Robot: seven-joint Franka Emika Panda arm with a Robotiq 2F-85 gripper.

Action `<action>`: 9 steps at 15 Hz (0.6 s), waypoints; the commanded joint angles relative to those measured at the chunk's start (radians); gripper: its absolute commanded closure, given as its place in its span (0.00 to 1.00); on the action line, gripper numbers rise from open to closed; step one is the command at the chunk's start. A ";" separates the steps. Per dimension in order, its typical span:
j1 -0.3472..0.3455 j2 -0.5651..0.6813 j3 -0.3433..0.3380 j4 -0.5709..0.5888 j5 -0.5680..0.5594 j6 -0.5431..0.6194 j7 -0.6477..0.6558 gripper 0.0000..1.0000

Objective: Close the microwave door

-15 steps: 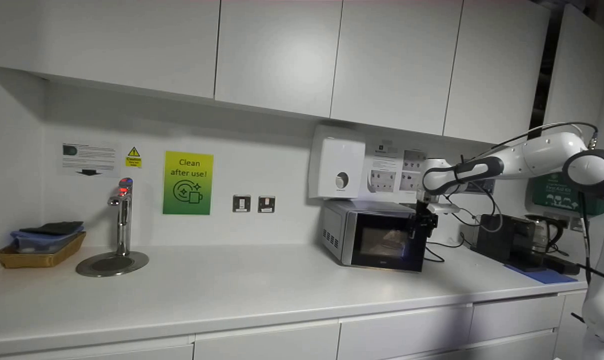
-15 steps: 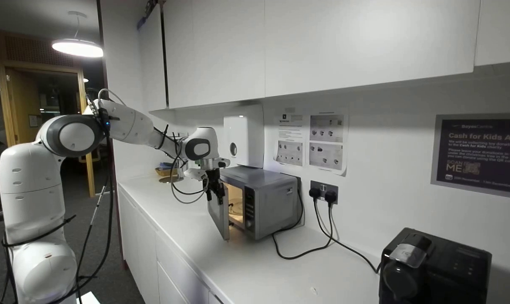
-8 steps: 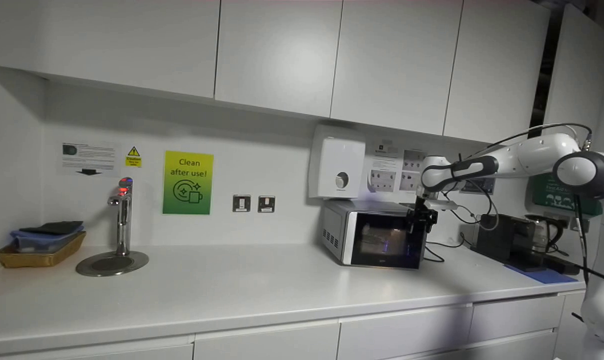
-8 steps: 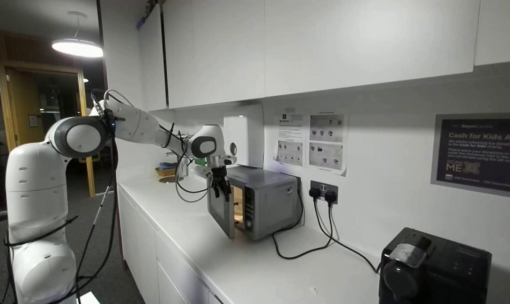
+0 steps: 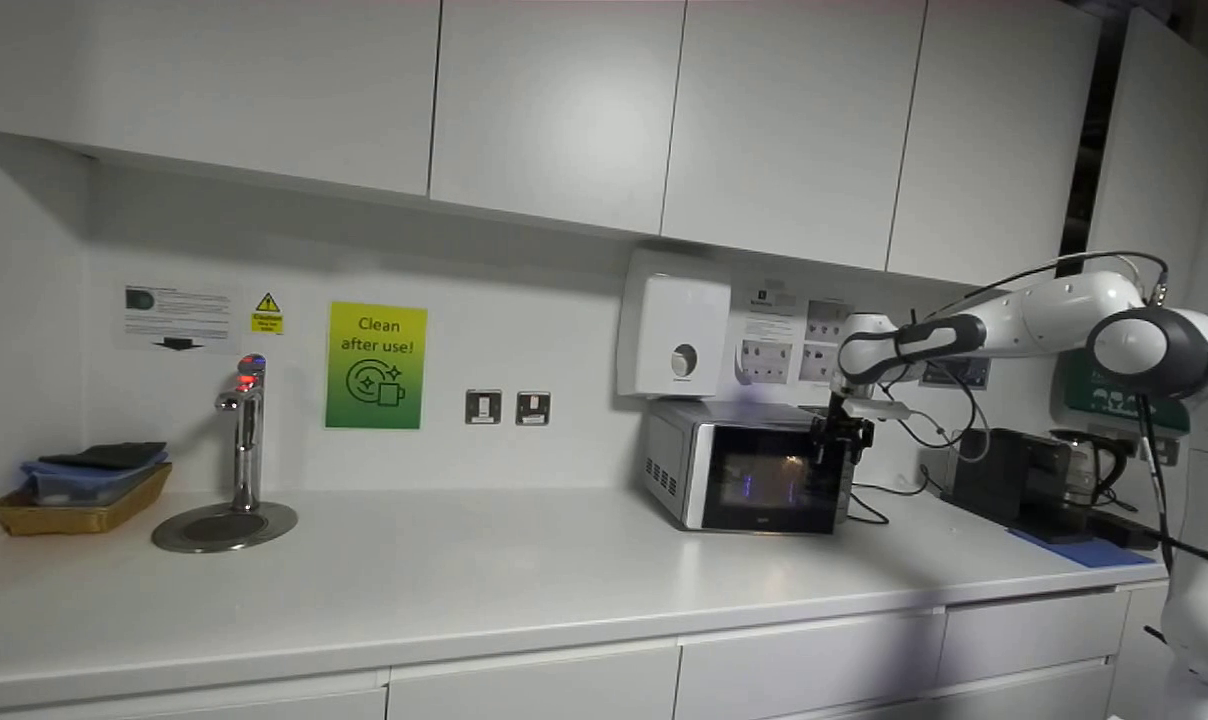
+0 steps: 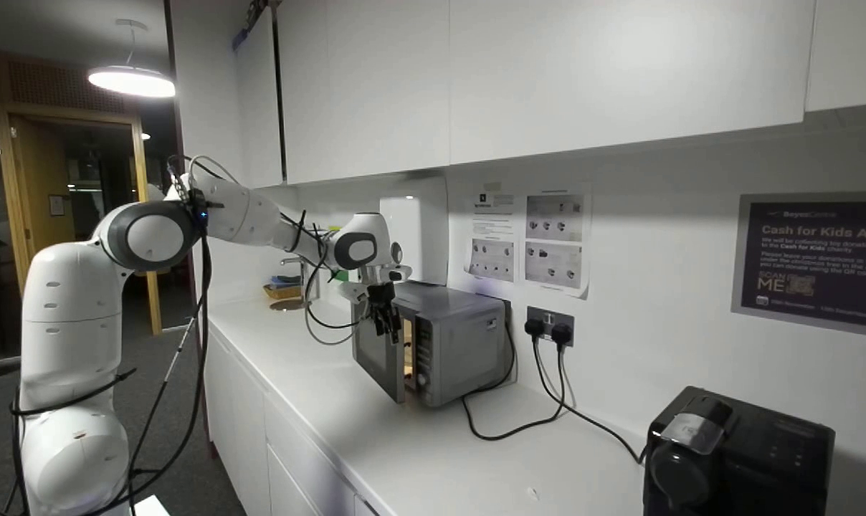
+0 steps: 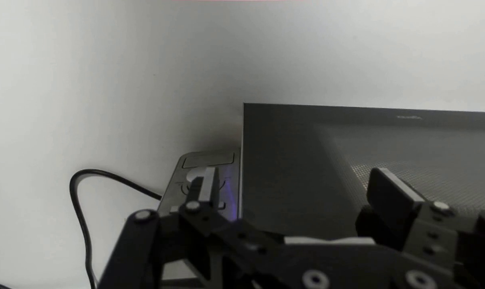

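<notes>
Currently, the microwave door [image 6: 378, 357] stands ajar at the front of the microwave [image 6: 467, 351]. Jaws spread apart, the gripper [image 7: 295, 184] hangs before the microwave; contact with the door is unclear.

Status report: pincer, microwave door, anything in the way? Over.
Pincer open; contact with the door unclear. Door ajar, lit inside showing. Black cord lies beside the microwave, seemingly out of the way.
</notes>
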 commanded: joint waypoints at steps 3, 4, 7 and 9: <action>-0.009 0.062 -0.015 0.076 -0.017 0.043 0.041 0.00; -0.009 0.070 -0.018 0.084 -0.018 0.048 0.043 0.00; -0.005 0.084 -0.022 0.101 -0.017 0.055 0.046 0.00; -0.002 0.084 -0.020 0.099 -0.017 0.054 0.044 0.00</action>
